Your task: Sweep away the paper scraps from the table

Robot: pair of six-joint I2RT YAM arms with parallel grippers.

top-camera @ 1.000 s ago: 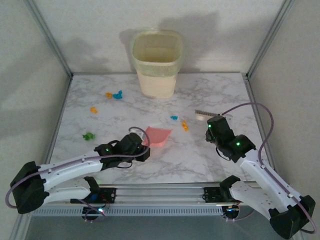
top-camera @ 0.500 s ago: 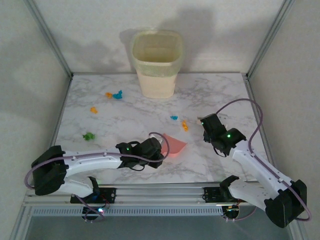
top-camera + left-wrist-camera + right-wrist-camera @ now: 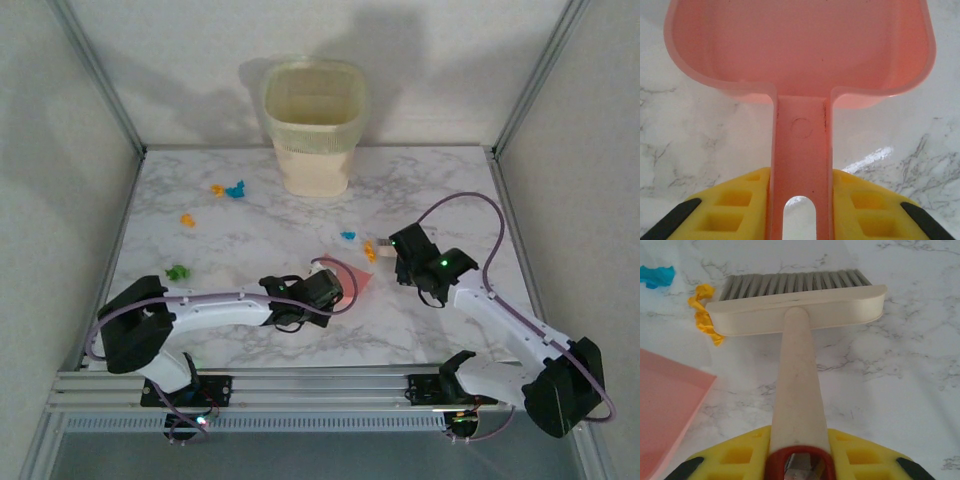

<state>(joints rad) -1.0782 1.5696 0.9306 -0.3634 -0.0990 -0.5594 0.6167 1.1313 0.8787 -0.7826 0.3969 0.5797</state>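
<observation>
white marble-veined table (image 3: 250, 225) lies under both arms, walled in pale grey. right gripper (image 3: 799, 460) is clamped narrow on the cream handle of the brush (image 3: 796, 307), whose grey bristles point away along the tabletop. against the head's left corner lies a twisted orange scrap (image 3: 704, 315), and a blue scrap (image 3: 655, 276) sits just beyond it. to the left, the pink dustpan (image 3: 800, 45) is held near that pair, its flat handle pinched tight in the left gripper (image 3: 801, 210), mouth facing away from the wrist. further out, the other paper scraps (image 3: 228, 189) are scattered well apart on the left half: an orange and blue pair near the waste bin (image 3: 313, 125), a lone orange bit, and a green scrap (image 3: 177, 271) near the left edge. these bits look featherweight and crumpled soft, so they would likely skid or flick away under a brisk stroke; no pinching suits them. better to take them with the bristle tips, drawn slowly toward the pan's lip.
</observation>
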